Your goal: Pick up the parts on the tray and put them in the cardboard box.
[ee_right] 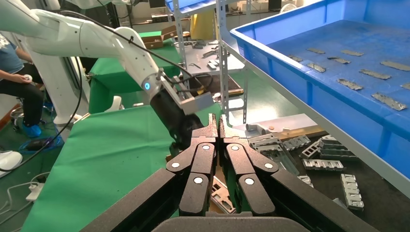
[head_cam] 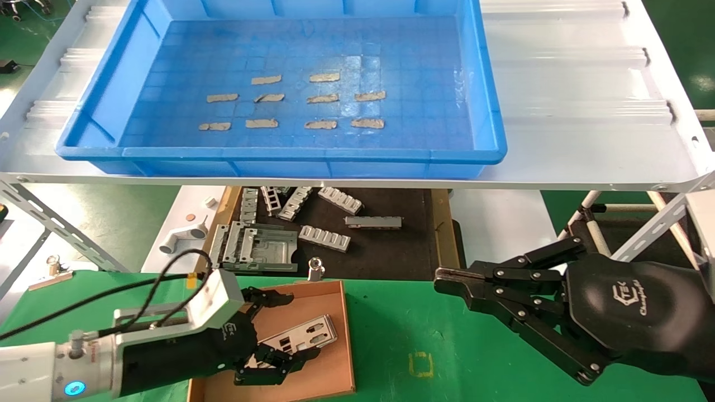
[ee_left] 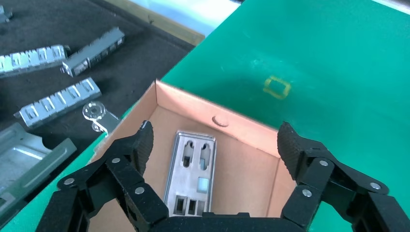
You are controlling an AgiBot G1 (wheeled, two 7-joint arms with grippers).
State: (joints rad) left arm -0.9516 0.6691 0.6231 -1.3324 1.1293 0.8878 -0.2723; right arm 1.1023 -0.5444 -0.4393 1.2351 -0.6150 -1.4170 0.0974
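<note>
Part (ee_left: 192,170): lies flat in the box (ee_left: 244,126), long way along it.
Left end effector (ee_left: 212,145): wide open, right over the part, holding nothing.
Right end effector (head_cam: 447,277): closed tight, off to the side.
Tray (head_cam: 491,111): no parts, only tape bits.

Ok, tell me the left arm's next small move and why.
Probably close the left pincer on the plate in the cardboard box. Its jaws stand wide open, and the plate lies flat on the box floor between them, untouched. The blue tray shows only tape strips.
</note>
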